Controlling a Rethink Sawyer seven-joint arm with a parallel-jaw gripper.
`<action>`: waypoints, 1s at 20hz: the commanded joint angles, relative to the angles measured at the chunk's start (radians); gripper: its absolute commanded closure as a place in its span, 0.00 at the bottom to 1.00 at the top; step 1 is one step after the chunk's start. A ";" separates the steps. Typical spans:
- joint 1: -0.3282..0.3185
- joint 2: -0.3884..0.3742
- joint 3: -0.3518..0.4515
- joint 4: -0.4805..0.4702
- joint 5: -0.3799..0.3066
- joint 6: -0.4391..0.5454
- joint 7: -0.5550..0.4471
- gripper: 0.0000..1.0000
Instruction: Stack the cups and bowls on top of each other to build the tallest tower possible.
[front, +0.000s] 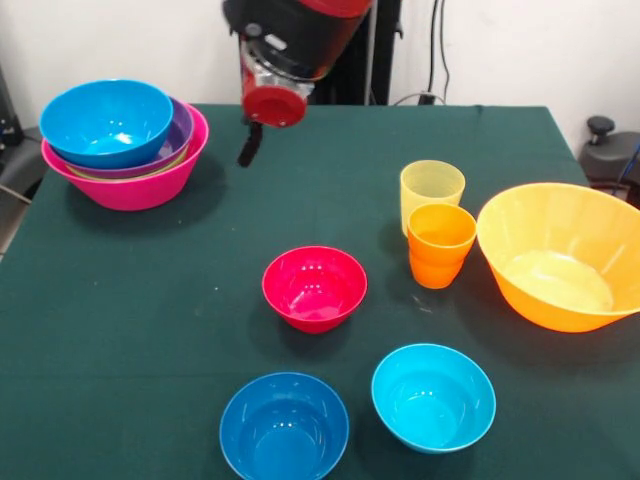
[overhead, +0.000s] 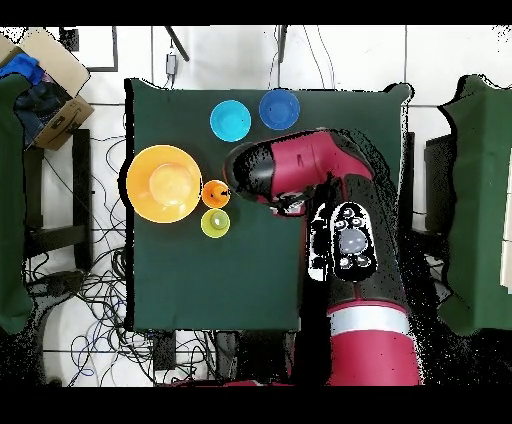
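End effector (front: 250, 145) beside tower (front: 135, 185)

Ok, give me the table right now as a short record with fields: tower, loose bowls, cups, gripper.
tower: pink bowl as base, purple bowl and sky blue bowl nested inside, at the table's corner
loose bowls: red bowl, dark blue bowl, cyan bowl, large orange bowl
cups: yellow cup and orange cup, touching, upright, beside the large orange bowl
gripper: gripper above the table near the tower, holding nothing visible; open or shut unclear
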 joint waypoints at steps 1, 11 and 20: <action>0.009 0.187 0.043 -0.076 -0.073 -0.027 0.060 0.00; 0.023 0.272 0.077 -0.192 0.050 -0.021 0.158 0.00; 0.039 0.273 0.060 -0.192 0.106 -0.038 0.170 0.00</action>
